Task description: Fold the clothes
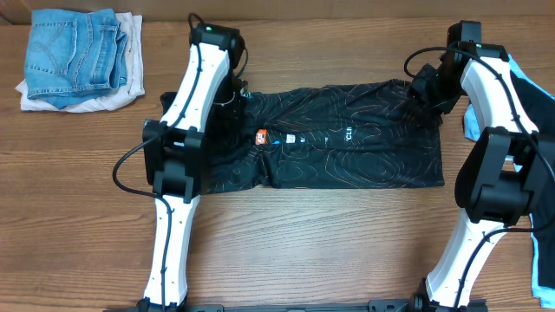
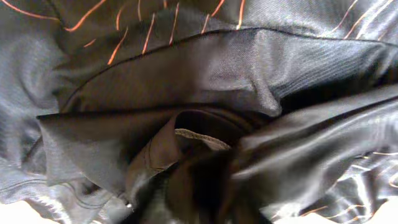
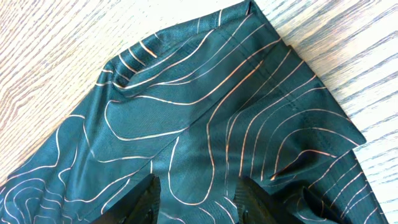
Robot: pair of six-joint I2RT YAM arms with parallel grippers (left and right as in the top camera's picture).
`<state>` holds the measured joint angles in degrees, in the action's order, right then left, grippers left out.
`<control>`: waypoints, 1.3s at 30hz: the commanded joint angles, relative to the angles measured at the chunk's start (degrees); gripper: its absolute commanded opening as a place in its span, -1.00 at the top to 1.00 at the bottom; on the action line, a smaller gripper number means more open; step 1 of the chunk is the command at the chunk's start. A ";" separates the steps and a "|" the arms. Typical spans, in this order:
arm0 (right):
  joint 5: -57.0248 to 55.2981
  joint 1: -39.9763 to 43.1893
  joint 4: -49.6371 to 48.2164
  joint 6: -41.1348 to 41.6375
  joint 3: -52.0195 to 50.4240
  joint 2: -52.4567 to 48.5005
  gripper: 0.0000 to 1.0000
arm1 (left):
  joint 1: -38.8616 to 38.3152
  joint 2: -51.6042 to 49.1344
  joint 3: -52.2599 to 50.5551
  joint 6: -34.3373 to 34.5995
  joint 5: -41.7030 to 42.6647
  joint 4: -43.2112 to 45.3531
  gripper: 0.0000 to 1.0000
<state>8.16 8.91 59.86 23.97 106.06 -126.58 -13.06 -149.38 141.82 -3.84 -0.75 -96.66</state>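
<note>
The clothes here are chiefly a black jersey [image 1: 347,139] with thin contour lines, lying folded into a long band across the table. My left gripper [image 1: 232,102] is down at the band's left end. In the left wrist view, bunched dark cloth [image 2: 186,74] fills the frame. The gripper [image 2: 205,199] is a dark blur at the bottom edge, so its jaws cannot be read. My right gripper [image 1: 431,87] hovers over the jersey's far right corner [image 3: 205,106]. It [image 3: 202,196] is open, its fingers [image 3: 151,194] apart over flat cloth and holding nothing.
A stack of folded blue jeans [image 1: 74,52] on white cloth sits at the table's far left corner. A black-and-light-blue garment [image 1: 471,123] lies at the right edge, partly behind the right arm. Bare wood runs along the front of the table [image 1: 321,243].
</note>
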 commanded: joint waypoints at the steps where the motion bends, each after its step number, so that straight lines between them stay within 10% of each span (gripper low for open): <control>1: -0.83 0.15 -0.83 0.28 0.42 2.38 0.12 | -0.39 2.01 0.83 1.05 5.49 -0.20 -0.13; 3: -0.83 0.15 -1.46 0.28 0.42 2.38 0.07 | -0.63 2.01 0.83 1.05 5.29 -0.20 -0.49; 4: -0.83 0.15 -1.73 0.28 0.42 2.38 0.07 | -0.72 2.01 0.83 1.05 5.25 -0.20 -1.00; 13: -2.49 0.15 -3.06 2.21 0.02 2.23 0.17 | 0.81 1.97 0.83 0.39 2.03 -0.15 -1.00; 21: -2.99 0.15 -4.46 2.23 -3.56 2.16 0.83 | 4.66 1.55 0.68 0.44 8.37 -0.20 0.92; 39: -3.19 0.15 -10.60 2.27 -8.61 0.37 0.92 | 5.29 1.51 -13.55 0.15 11.76 5.73 0.92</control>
<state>5.58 8.91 50.02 25.93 97.76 -126.58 -7.46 -148.33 130.65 -3.31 9.72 -91.50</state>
